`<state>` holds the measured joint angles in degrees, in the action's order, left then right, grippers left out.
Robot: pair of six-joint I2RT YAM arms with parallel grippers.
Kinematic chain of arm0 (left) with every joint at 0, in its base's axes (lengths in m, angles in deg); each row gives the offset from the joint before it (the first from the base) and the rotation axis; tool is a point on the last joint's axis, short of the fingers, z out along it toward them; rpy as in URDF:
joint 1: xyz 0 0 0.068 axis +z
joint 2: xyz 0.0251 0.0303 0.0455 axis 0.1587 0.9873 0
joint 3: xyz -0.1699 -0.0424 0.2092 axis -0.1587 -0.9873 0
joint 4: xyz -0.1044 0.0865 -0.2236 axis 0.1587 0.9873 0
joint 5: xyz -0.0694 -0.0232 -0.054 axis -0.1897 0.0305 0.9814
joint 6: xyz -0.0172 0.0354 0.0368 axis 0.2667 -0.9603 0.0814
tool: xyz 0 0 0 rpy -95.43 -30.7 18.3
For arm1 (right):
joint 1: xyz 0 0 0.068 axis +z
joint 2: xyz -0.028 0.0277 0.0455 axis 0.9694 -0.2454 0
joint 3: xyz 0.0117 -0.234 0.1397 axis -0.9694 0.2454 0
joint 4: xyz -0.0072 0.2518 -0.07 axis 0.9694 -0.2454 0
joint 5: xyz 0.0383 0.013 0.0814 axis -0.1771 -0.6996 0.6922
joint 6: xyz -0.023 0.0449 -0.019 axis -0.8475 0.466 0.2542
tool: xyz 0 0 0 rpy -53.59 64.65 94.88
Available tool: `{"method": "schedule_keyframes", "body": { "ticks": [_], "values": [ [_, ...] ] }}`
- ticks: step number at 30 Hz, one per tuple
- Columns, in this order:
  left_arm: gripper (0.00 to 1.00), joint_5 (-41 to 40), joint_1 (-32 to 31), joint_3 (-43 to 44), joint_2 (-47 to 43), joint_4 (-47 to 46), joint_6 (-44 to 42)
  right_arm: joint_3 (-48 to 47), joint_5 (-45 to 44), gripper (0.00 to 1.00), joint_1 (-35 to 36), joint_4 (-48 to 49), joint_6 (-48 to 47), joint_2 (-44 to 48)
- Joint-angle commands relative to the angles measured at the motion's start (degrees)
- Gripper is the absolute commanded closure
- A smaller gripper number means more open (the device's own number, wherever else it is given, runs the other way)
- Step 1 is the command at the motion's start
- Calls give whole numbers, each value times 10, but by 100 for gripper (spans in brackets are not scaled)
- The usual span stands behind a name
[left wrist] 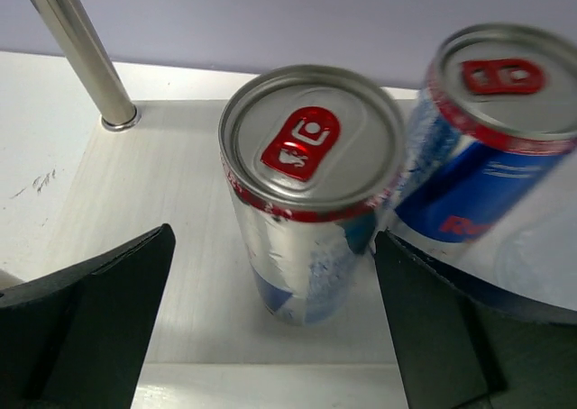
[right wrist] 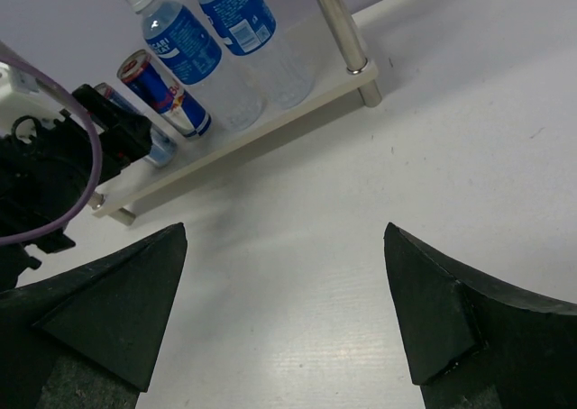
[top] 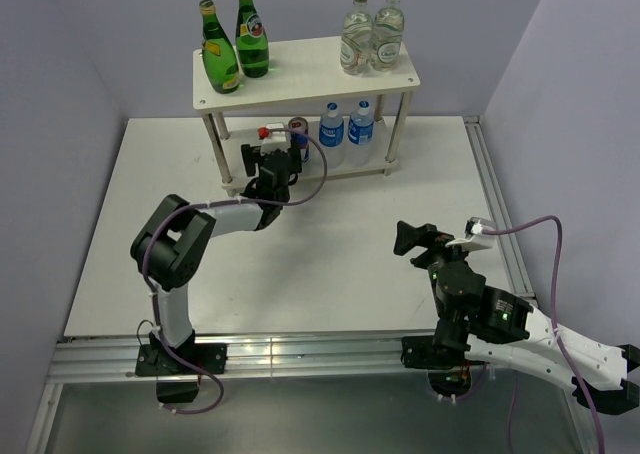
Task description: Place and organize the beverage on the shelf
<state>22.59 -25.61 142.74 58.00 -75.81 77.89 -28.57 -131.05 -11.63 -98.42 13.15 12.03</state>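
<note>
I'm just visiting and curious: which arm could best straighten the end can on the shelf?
Probably left: the left gripper sits open around that can on the shelf's lower board. The right gripper hangs open over the table, away from the shelf.

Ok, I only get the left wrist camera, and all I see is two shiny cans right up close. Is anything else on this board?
Observer: Yes. Two clear blue-capped water bottles stand just right of the silver-blue cans, on the lower board of the white two-tier shelf.
Operator: What's up on top?
Observer: Two green glass bottles with yellow labels at the left end, and two clear glass bottles with green caps at the right end.
Operator: Where's my other arm?
Observer: The right tool is open, holding nothing, over the white table, well short of the shelf.
</note>
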Motion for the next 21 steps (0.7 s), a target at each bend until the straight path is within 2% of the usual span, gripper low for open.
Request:
{"method": "schedule_keyframes", "body": {
  "ticks": [1, 6, 10, 13, 16, 17, 18, 21],
  "values": [
    [1, -8, -13, -12, -49, -10, -1, -6, -24, 3, 4, -3, 10, -6],
    [1, -3, -17, -25, -63, -4, 2, -7, -27, 4, 4, -7, 11, -5],
    [1, -5, -32, -33, -101, 45, 17, -8, -21, 4, 4, 9, -1, -12],
    [4, -33, -73, -40, -174, 149, 40, -26, 9, 5, 4, 25, -29, -24],
    [5, -21, -111, 2, -254, 360, 115, -79, 59, 7, 4, 18, -51, -45],
    [7, 0, -115, 51, -283, 503, 138, -98, 86, 7, 4, 15, -64, -51],
    [7, 4, -121, 76, -296, 561, 178, -119, 98, 7, 4, 9, -71, -68],
    [4, 9, -137, 145, -354, 711, 214, -197, 122, 5, 4, -20, -99, -114]
  ]
}}
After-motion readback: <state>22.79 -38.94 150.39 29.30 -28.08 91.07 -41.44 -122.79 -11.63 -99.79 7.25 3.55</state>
